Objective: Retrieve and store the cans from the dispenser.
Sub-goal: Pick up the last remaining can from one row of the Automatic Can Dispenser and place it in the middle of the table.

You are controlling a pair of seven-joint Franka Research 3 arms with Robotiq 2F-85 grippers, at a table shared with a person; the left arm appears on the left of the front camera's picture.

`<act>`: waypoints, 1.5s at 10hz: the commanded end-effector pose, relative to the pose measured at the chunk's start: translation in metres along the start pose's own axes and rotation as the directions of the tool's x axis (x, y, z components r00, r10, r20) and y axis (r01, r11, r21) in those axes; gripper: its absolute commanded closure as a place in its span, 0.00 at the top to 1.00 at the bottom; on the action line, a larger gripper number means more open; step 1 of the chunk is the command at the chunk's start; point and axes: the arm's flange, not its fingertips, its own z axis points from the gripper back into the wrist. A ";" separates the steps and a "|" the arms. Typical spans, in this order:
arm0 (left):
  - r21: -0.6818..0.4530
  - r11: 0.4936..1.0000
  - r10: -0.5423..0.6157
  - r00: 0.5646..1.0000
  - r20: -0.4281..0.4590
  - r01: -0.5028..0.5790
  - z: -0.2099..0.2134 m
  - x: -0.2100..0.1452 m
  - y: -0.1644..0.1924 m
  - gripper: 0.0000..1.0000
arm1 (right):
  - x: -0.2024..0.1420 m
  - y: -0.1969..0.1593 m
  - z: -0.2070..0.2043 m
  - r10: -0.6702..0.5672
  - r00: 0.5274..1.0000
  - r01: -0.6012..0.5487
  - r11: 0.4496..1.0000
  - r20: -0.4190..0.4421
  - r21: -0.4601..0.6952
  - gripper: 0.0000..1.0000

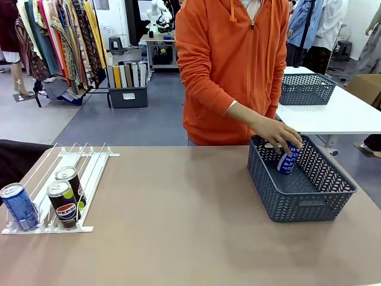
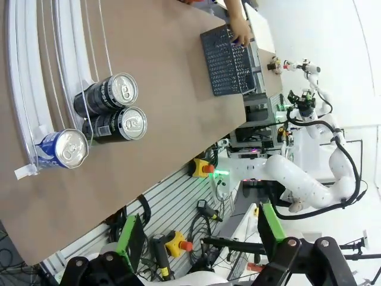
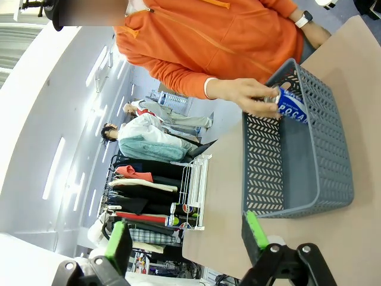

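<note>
Left tool (image 2: 200, 235) and right tool (image 3: 187, 238) gape empty, well apart from the cans (image 2: 110, 95).

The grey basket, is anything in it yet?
The basket has only one blue can in it, tilted in the person's hand at the far end; its floor is bare.

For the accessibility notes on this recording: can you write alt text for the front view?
A person in an orange hoodie holds a tilted blue can inside a dark grey basket on the right of the table. At the left, a white wire-rail dispenser carries a second blue can and two black Pepsi cans at its near end.
</note>
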 end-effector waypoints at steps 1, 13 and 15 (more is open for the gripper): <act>0.000 1.000 0.000 1.000 -0.001 0.000 -0.002 -0.003 0.001 1.00 | 0.004 0.002 -0.002 0.027 0.999 -0.027 0.999 0.018 0.022 1.00; 0.780 0.605 0.010 0.978 -0.206 0.158 -0.147 0.004 -0.043 1.00 | 0.004 0.002 -0.002 0.027 0.999 -0.027 0.999 0.018 0.022 1.00; 0.819 0.547 0.010 0.977 -0.215 0.174 -0.161 0.007 -0.039 1.00 | 0.004 0.002 -0.002 0.027 0.999 -0.027 0.999 0.018 0.022 1.00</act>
